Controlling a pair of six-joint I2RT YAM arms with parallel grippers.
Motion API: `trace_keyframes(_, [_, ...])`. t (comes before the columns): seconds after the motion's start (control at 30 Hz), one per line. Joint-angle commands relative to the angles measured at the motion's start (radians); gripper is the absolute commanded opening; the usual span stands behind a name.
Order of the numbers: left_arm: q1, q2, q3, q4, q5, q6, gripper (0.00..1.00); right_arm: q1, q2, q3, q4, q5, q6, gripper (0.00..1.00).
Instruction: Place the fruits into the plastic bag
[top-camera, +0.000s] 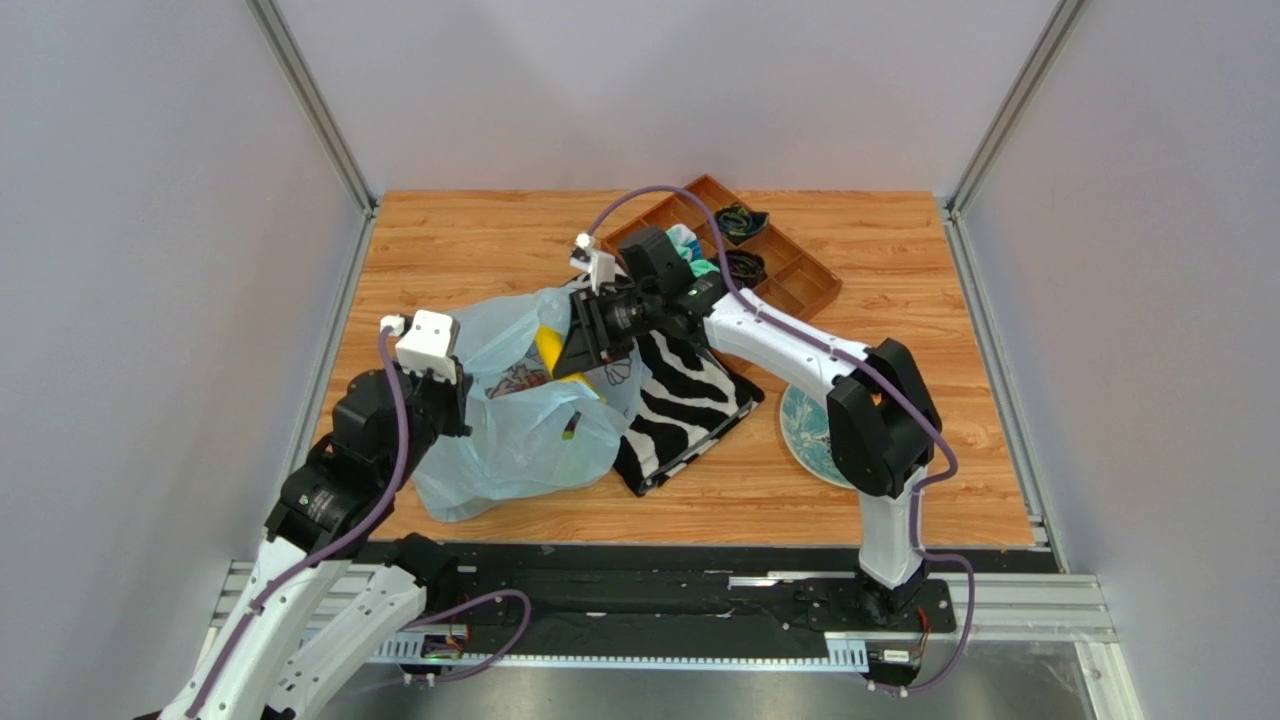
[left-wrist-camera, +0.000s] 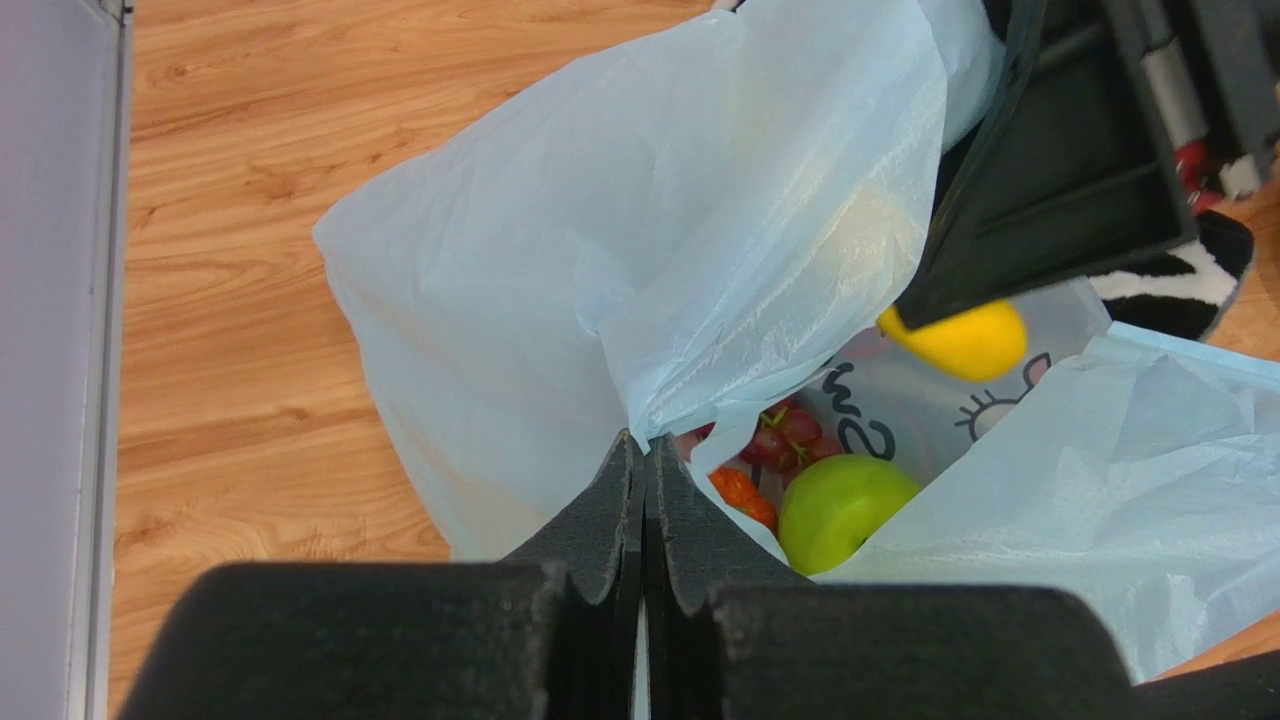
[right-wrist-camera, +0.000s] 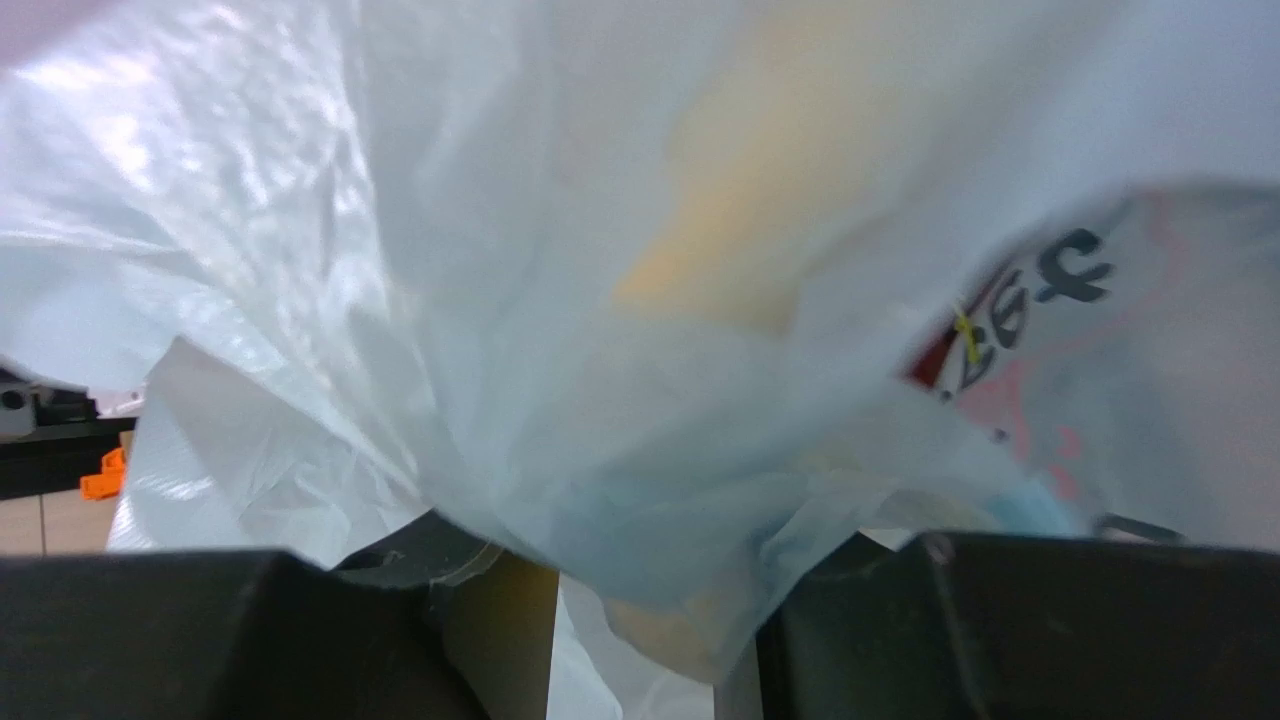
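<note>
The light-blue plastic bag (top-camera: 511, 428) lies open at the table's left centre. My left gripper (left-wrist-camera: 646, 458) is shut on the bag's rim and holds the mouth up. Inside, in the left wrist view, lie a green apple (left-wrist-camera: 842, 507), red-purple grapes (left-wrist-camera: 781, 438) and a small orange piece (left-wrist-camera: 736, 491). My right gripper (top-camera: 568, 345) reaches over the mouth from the right, holding a yellow banana (left-wrist-camera: 962, 339) just above the opening. In the right wrist view the bag's plastic (right-wrist-camera: 601, 300) drapes over the lens, with the banana (right-wrist-camera: 669, 638) dimly between the fingers. No dark green fruit shows.
A zebra-striped cloth (top-camera: 688, 402) lies right of the bag, under the right arm. A wooden compartment tray (top-camera: 781, 263) with dark items and teal socks (top-camera: 694, 252) stands at the back. A patterned plate (top-camera: 804, 438) sits by the right arm's base.
</note>
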Motion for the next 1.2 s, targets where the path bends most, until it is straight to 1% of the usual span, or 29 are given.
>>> trace_keyframes(0.0, [-0.001,0.003,0.005,0.018,0.008,0.014,0.00,0.074,-0.016,-0.046,0.137,0.112,0.047,0.00])
trace_keyframes(0.2, [-0.001,-0.002,0.003,0.018,0.008,0.011,0.00,0.145,-0.009,-0.080,0.140,0.216,0.050,0.02])
trace_keyframes(0.4, [-0.001,-0.003,0.003,0.016,0.008,0.011,0.00,0.192,0.006,-0.059,0.114,0.280,0.028,0.10])
trace_keyframes(0.47, [-0.001,-0.006,0.003,0.016,0.008,0.011,0.00,0.199,0.020,-0.043,0.097,0.285,0.024,0.18])
trace_keyframes(0.5, [-0.001,-0.005,0.003,0.016,0.008,0.011,0.00,0.200,0.023,-0.040,0.094,0.285,0.019,0.26])
trace_keyframes(0.6, [-0.001,-0.006,0.003,0.016,0.008,0.011,0.00,0.202,0.020,-0.043,0.091,0.290,0.013,0.42])
trace_keyframes(0.7, [-0.001,-0.006,0.003,0.016,0.008,0.011,0.00,0.203,0.009,-0.049,0.091,0.300,0.004,0.47])
trace_keyframes(0.9, [-0.001,-0.008,0.003,0.016,0.008,0.011,0.00,0.203,-0.002,-0.053,0.091,0.303,-0.015,0.54])
trace_keyframes(1.17, [-0.001,-0.011,0.003,0.016,0.007,0.009,0.00,0.202,-0.063,-0.085,0.094,0.355,-0.041,0.53])
